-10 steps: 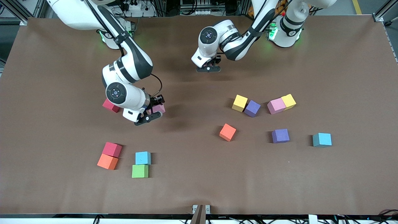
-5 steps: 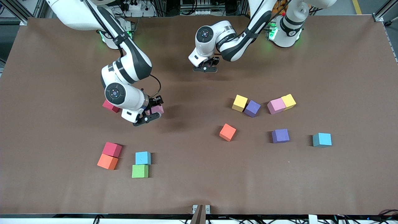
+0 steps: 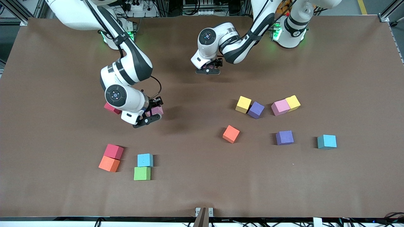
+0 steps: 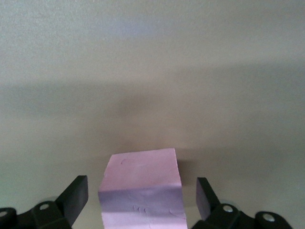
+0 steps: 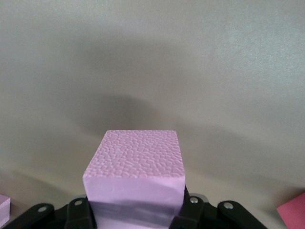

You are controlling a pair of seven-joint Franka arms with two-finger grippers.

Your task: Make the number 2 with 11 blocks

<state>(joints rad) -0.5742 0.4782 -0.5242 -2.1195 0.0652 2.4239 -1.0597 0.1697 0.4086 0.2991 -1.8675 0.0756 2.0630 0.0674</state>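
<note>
Right tool (image 3: 147, 114) is clamped on a pink block (image 5: 136, 179), hanging over the bench (image 3: 195, 176) beside a red block (image 3: 111, 108). Left tool (image 3: 208, 66) stands low near the arms' bases, fingers (image 4: 75, 196) spread wide around another pink block (image 4: 141, 188) resting on the bench — not touching it. Other blocks lie scattered; no digit shows.

A robotics lab. Two white robot arms (image 3: 126, 66) stand bolted at the far edge of a large table (image 3: 202, 189) covered in plain brown sheeting, with aluminium frame rails (image 3: 391, 12), cable bundles (image 3: 195, 8) and power strips crowding the floor around it.
</note>
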